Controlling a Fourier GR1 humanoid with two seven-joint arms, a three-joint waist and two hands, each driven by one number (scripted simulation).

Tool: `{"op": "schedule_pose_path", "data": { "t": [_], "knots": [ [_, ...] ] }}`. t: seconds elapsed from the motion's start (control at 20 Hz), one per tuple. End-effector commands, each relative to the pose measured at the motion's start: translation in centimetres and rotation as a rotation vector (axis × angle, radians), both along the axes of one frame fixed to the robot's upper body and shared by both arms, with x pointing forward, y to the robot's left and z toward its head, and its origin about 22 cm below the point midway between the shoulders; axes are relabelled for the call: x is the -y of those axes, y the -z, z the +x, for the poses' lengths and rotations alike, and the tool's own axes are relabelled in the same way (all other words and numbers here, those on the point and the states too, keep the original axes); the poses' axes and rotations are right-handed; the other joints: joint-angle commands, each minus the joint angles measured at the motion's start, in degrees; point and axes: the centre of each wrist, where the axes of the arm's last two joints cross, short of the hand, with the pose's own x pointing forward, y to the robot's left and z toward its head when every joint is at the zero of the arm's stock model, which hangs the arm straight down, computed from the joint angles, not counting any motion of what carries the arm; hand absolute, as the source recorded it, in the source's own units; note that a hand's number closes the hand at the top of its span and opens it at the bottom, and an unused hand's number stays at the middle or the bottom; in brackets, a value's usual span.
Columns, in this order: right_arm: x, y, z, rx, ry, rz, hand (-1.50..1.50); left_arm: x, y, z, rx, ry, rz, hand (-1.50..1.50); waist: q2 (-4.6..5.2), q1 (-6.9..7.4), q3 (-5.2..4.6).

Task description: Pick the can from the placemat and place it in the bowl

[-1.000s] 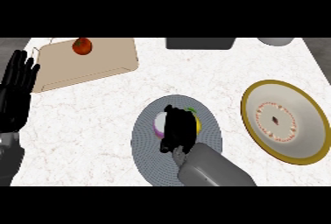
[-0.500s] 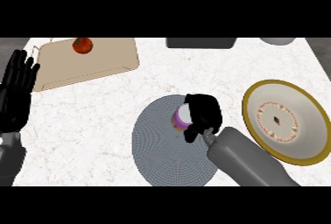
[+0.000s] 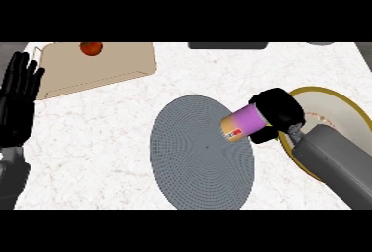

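White marbled bench [image 3: 94, 128], grey round placemat [image 3: 196, 157] mid-scene. Right hand [image 3: 280, 108] fingers [image 3: 270, 129] curled round the can [image 3: 243, 125], grasping it. The can is purple, tilted on its side, over the placemat's right edge. Gold-rimmed bowl [image 3: 323, 89] just right of the placemat, partly hidden by the right forearm. Left hand [image 3: 18, 106] rests far left of the placemat, fingers straight, released. Tan board [image 3: 109, 69] with a red fruit [image 3: 91, 47] lies up-left of the placemat.

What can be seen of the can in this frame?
The can is a cylinder with a purple side and an orange-tan end bearing a red mark. Tipped sideways, that end faces lower left. The right hand curls round its other end, hiding it. The can shows over the right edge of the grey placemat, short of the gold-rimmed bowl.
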Motion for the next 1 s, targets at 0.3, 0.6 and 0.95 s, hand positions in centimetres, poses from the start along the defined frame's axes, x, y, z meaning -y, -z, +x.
{"op": "schedule_pose_path", "data": {
  "t": [0.3,0.6,0.95],
  "knots": [
    [12.3,-9.2,2.3,0.151,-0.240,0.049,1.50,-0.1,0.0,-0.2,0.008,-0.006,-0.010,0.00,0.37,-0.42,0.53],
    [16.2,-14.2,2.4,0.212,-0.463,0.255,1.50,-0.1,0.2,-0.3,-0.003,-0.006,-0.014,0.00,0.02,-0.22,0.49],
    [22.2,-17.9,1.2,0.134,-0.661,0.558,1.50,0.2,-0.1,-0.1,0.003,0.000,-0.013,0.00,-0.25,0.17,0.17]
  ]
}}
